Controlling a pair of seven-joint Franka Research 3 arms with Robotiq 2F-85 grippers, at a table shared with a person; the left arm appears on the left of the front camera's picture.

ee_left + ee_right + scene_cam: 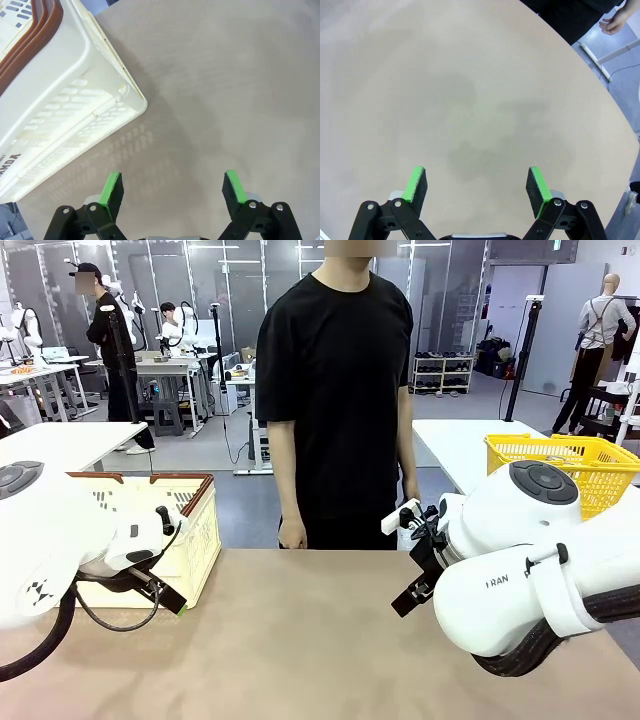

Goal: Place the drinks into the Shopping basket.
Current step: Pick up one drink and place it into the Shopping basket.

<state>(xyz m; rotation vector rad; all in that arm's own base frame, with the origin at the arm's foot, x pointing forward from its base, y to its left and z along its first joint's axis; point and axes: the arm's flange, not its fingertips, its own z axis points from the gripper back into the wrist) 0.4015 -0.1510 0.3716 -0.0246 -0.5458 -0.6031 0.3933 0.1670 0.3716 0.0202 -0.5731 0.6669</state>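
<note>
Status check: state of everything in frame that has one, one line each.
Shopping basket: upright on the table, inside hidden.
left gripper: open, empty, above bare table beside the basket's corner.
right gripper: open, empty, above bare table.
person: standing at the far edge, arms down.
yellow mesh basket: upright on a white table behind.
</note>
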